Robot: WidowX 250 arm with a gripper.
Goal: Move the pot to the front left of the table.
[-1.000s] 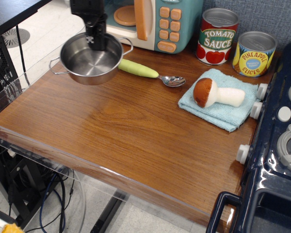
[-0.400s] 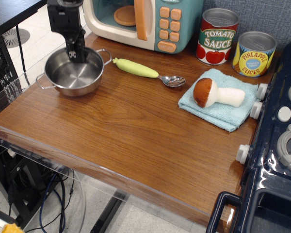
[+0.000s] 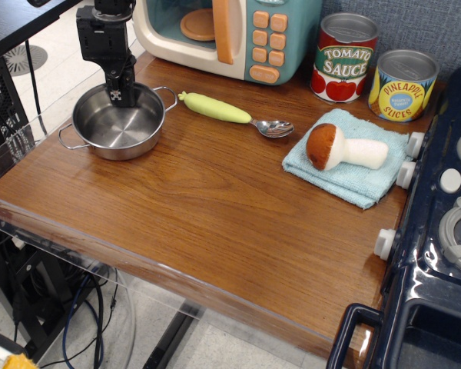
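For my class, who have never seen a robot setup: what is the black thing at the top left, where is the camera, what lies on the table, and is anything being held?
The black thing is the gripper, the pinching end of a robot arm that reaches down from above. There is one picture, taken from a camera looking down at the wooden table from the front.

On the table lie a steel pot, a spoon with a green handle, a toy microwave, two tins and a blue cloth with a toy mushroom on it. A dark blue toy stove stands on the right.

The gripper's tip sits at the pot's back rim, and the pot rests on the table. Whether the gripper is clamped on the rim cannot be told from this view.
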